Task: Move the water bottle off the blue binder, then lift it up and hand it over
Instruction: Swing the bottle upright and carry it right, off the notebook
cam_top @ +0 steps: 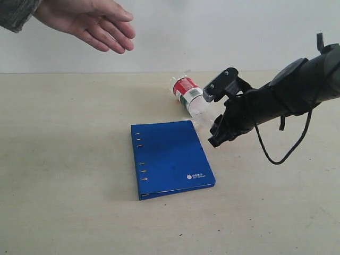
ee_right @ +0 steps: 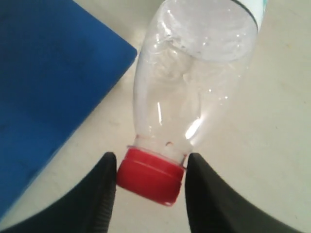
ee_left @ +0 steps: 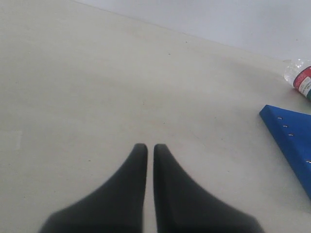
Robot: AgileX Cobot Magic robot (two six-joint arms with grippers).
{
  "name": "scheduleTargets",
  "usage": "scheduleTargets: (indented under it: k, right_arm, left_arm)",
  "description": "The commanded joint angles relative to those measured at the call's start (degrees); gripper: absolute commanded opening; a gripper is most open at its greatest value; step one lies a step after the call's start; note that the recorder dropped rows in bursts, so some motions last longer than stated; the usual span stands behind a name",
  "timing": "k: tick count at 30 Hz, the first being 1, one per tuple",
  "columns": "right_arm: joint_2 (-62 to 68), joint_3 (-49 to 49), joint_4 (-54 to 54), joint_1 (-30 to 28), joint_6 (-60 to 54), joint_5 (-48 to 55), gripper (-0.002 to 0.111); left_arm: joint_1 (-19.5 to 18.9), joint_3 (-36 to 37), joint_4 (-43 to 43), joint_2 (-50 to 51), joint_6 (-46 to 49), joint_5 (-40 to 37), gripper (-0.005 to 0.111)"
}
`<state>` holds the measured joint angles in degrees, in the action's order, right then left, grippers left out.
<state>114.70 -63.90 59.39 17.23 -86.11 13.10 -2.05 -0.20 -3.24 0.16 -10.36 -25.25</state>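
Note:
The water bottle [cam_top: 190, 95] is off the blue binder [cam_top: 170, 156], just past its far right corner. It slants with its labelled base away from the arm. My right gripper [cam_top: 215, 128] is shut on its neck end. In the right wrist view both fingers of the right gripper [ee_right: 149, 162] press the red cap [ee_right: 150, 177], with the clear bottle [ee_right: 194, 73] stretching away and the binder [ee_right: 43, 82] beside it. My left gripper [ee_left: 150, 147] is shut with nothing in it, over bare table. A binder corner [ee_left: 294, 141] and the bottle's base [ee_left: 301, 77] show at the edge of its view.
A person's open hand [cam_top: 90, 21] is held out, palm toward the camera, above the far left of the table [cam_top: 64, 159]. A black cable [cam_top: 281, 154] loops below the right arm. A pale wall rises behind the table.

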Motion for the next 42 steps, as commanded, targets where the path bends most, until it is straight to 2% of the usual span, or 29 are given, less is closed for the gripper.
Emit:
scheduleTargets:
  k: [1,10,22,27,33,42]
  right_arm:
    - [-1.77,-0.23,0.32,-0.09,3.94,-3.29,0.000]
    - [-11.58,-0.10,-2.08,-0.09,14.70,1.34,0.000]
    - [-19.79,-0.10,-21.76,-0.09,36.93,2.14,0.000]
    - [-23.04,-0.10,-27.38,-0.09,41.84,2.14,0.000]
    - [-24.33,-0.10,-39.71,-0.09,53.46,2.36,0.000]
    - [-26.59,-0.10,-47.30,-1.57,61.77,2.12,0.000]
  left_arm:
    - [-0.12,0.20,-0.02,-0.16,-0.49,0.31,0.004]
    - [-0.12,0.20,-0.02,-0.16,-0.49,0.31,0.004]
    - [-0.12,0.20,-0.02,-0.16,-0.49,0.31,0.004]
    - [-0.12,0.20,-0.02,-0.16,-0.49,0.31,0.004]
    - [-0.12,0.20,-0.02,-0.16,-0.49,0.31,0.004]
    - [-0.12,0.20,-0.02,-0.16,-0.49,0.31,0.004]
